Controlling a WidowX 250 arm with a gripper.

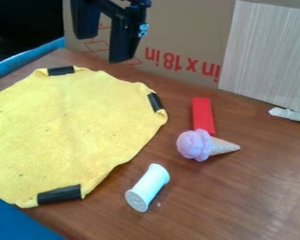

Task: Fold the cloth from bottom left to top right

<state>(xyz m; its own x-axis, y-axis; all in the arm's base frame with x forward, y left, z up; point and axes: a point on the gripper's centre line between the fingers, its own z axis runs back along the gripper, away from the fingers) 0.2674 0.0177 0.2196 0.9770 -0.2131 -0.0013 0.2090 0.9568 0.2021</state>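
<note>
"What's the biggest thing from where you stand?"

"The brown table (240,197). Next is the yellow cloth (64,126), lying spread out on the left side. It has black strips (58,193) at its top, right and bottom edges."

"And behind that?"

"A cardboard sheet (183,28) with red print, at the top middle. A pale board (271,51) stands at the upper right."

"Where's the pincer (102,49)?"

"Upper left, hanging in front of the cardboard. Its two black fingers are spread wide, with just air between them. It's up off the cloth, not touching it."

"Any little things?"

"A toy ice cream (196,145) lies right of the middle, pink scoop to the left, cone to the right. Below it and to the left, a white spool (147,187) lies tipped over. A flat red block (202,115) is just above the ice cream."
</note>
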